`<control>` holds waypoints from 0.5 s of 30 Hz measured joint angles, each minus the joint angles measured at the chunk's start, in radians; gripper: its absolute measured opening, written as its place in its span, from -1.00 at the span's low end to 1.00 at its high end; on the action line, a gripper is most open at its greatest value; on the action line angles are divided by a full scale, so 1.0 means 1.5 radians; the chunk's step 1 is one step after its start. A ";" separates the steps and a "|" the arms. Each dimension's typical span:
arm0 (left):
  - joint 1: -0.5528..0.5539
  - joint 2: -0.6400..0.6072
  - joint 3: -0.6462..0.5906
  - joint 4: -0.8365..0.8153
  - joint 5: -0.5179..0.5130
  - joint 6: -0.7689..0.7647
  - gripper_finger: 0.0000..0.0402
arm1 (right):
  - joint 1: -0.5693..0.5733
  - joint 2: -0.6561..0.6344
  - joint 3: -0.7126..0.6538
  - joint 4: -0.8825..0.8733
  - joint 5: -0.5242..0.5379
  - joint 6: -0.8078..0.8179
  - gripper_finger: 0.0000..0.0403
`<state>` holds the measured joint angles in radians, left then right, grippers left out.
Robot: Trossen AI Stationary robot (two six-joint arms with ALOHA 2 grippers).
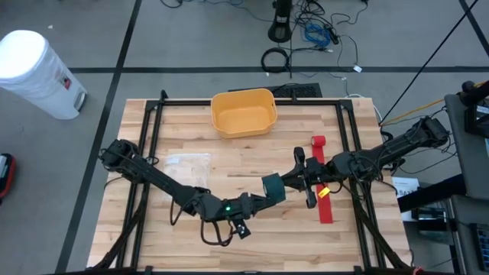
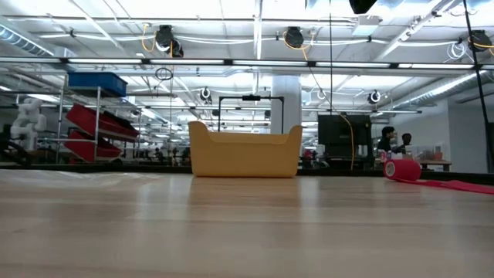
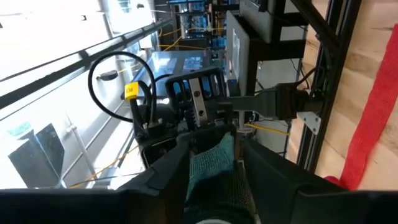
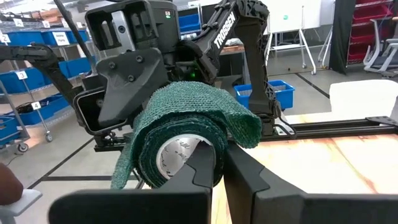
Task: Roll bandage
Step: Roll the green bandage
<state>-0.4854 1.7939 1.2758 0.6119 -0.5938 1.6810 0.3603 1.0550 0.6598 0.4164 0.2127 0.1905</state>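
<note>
A dark green bandage roll (image 1: pixel 273 186) with a white hollow core (image 4: pixel 177 155) hangs above the middle of the table between my two grippers. My right gripper (image 1: pixel 293 180) comes from the table's right and is shut on the roll. My left gripper (image 1: pixel 264 196) comes from the left, and the green cloth (image 3: pixel 211 168) fills the gap between its fingers. A loose end of the bandage (image 4: pixel 239 124) drapes over the top of the roll. A red bandage (image 1: pixel 322 179) lies partly unrolled on the table beneath the right arm, its rolled end (image 2: pixel 401 168) toward the far side. My left gripper has the green bandage between its two fingers (image 3: pixel 267 180), coming level from the table's left. The cloth (image 3: pixel 214 155) touches both fingers; whether that is the roll's body or its loose end, I cannot tell. The roll is clear of the table. My right gripper pinches the roll's wall at its open end (image 4: pixel 208 146), one finger (image 4: pixel 200 167) inside the white core and one (image 4: pixel 249 177) outside. The fingers come level from the table's right, along the roll's axis. The roll is lifted clear, lying on its side.
A yellow bin (image 1: pixel 243 112) stands at the far middle of the table. A clear plastic bag (image 1: pixel 187 164) lies left of centre. A black frame (image 1: pixel 153 153) runs around the tabletop. Bare wood lies along the near edge.
</note>
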 joint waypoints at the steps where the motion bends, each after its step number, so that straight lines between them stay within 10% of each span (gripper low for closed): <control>1: 0.000 0.000 0.000 0.000 0.000 -0.001 -0.30 | 0.000 0.000 0.000 0.000 0.000 0.000 -0.94; 15: 0.005 0.000 0.000 0.000 0.000 -0.018 -0.61 | 0.000 0.000 0.000 0.000 0.000 0.000 -0.94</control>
<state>-0.4778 1.7939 1.2758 0.6113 -0.5934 1.6543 0.3607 1.0550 0.6598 0.4166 0.2123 0.1905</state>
